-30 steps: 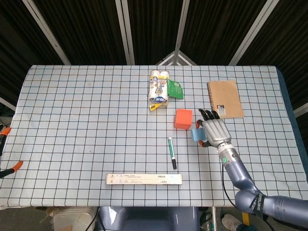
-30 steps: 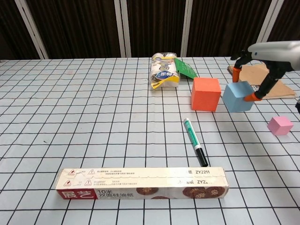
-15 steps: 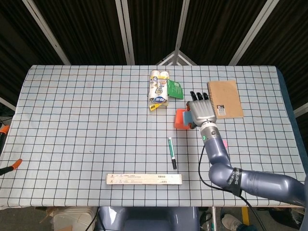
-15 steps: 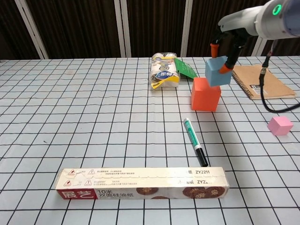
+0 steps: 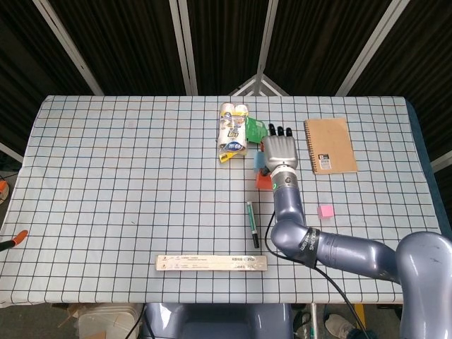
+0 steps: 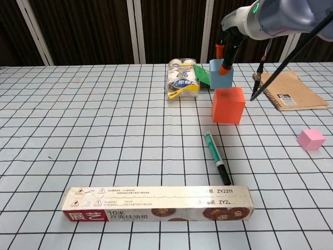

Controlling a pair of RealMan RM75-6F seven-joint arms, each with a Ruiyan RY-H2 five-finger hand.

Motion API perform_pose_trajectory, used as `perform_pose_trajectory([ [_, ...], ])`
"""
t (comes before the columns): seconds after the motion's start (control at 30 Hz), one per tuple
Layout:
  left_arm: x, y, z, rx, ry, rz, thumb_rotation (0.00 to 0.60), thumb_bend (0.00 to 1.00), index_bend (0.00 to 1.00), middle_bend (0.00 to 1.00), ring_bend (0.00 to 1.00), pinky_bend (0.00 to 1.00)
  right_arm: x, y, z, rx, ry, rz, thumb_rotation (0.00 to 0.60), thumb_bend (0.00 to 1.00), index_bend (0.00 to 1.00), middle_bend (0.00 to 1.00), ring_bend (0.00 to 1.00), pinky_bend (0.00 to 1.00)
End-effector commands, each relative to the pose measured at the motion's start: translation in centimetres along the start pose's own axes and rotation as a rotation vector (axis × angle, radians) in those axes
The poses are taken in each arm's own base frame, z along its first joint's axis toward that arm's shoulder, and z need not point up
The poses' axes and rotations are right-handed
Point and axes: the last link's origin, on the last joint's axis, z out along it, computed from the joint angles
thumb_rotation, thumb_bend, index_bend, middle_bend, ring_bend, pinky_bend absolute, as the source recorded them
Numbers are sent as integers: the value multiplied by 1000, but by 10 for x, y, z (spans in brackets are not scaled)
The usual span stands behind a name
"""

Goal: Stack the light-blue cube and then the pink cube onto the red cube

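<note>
Bright, even overhead light — soft shadows, sharp focus, dark backdrop.

From the head view, my right hand [image 5: 280, 153] covers nearly all of the light-blue cube [image 5: 259, 164] and most of the red cube [image 5: 263, 181], so only slivers of each show at my hand's left edge. In the chest view, my fingers [image 6: 225, 67] hide part of the light-blue cube's face, and I cannot tell whether it touches the red cube's top. The print on the tan spiral notebook [image 5: 330, 145] is too small to read.
</note>
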Motion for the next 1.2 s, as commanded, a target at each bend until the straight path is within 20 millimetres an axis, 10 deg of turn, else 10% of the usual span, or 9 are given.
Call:
perform_pose_trajectory([
  [0.03,0,-1,2,4,-3,-3,600,163,38,0,0,0,-4,-4,2,-29,-21,-13,600,367,465,0,0,0],
  [1.2,0,0,2,3,-5,-1,600,163,38,0,0,0,-9,4,4,-39,-41,-43,600,375,471,0,0,0],
])
